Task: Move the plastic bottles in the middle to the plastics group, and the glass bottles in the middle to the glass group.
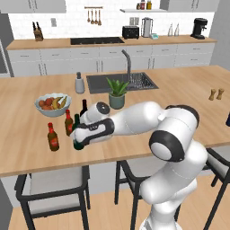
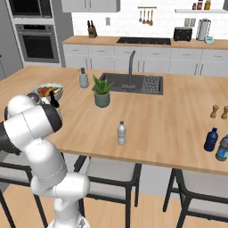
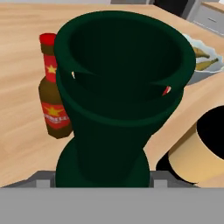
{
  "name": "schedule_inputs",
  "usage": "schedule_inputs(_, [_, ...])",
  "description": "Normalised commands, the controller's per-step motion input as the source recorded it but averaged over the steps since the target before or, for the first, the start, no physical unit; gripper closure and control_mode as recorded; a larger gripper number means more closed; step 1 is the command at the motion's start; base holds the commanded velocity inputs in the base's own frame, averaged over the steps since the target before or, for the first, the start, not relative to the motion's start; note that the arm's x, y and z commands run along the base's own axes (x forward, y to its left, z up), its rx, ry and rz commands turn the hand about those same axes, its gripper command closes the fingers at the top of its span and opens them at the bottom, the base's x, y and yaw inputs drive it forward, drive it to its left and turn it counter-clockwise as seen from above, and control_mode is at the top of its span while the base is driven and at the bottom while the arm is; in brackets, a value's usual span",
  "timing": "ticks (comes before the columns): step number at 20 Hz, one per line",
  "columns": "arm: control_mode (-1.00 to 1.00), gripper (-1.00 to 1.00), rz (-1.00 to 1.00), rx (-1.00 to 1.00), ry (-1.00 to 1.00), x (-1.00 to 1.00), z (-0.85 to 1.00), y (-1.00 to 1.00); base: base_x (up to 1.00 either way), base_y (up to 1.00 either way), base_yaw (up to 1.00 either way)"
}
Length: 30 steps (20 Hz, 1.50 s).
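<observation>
In the hand view, nearest to us, the plain dark green bottle (image 3: 124, 87) looms with its open mouth toward the camera and its neck running down between our fingers. The fingertips themselves show on either side of it, but we cannot tell for certain how far the gripper (image 1: 81, 134) is closed; judging by how the neck sits centred there, we probably have hold of it.

At about nine o'clock from the green bottle stands a small brown beer bottle (image 3: 52, 105) with a red cap and a red label bearing a star. At about four o'clock we see the near-black wine bottle with its cream label (image 3: 199, 153), just beside us.

In the left base view, the arm reaches out to ten o'clock over the wooden island counter (image 1: 179, 112). The green bottle stands close among the two brown bottles (image 1: 53, 137), which we judge to be the glass group; it seems to be here because that is where glass belongs.

Farther off, at eleven o'clock, sits a fruit bowl (image 1: 52, 104).

In the right base view, the small clear plastic bottle (image 2: 121, 133) stands alone mid-counter, well apart, not yet moved. Two blue bottles (image 2: 211, 140) at three o'clock are likely the plastics group.
</observation>
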Motion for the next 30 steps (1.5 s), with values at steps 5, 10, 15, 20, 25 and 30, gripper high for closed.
schedule_inputs(5, [-1.0,1.0,0.0,0.0,0.0,0.0,0.0,0.0,0.0,0.0,0.0])
schedule_inputs(10, [-1.0,-1.0,0.0,0.0,0.0,0.0,0.0,0.0,0.0,0.0,0.0])
schedule_inputs(15, [-1.0,-1.0,0.0,0.0,0.0,0.0,0.0,0.0,0.0,0.0,0.0])
schedule_inputs(20, [-1.0,-1.0,0.0,0.0,0.01,0.0,0.02,0.0,0.0,0.0,0.0])
schedule_inputs(25, [-1.0,-1.0,0.0,0.0,0.0,-0.05,0.13,-0.02,0.0,0.0,0.0])
schedule_inputs(30, [-1.0,-1.0,-0.05,0.02,0.0,-0.29,0.55,-0.26,0.0,0.0,0.0])
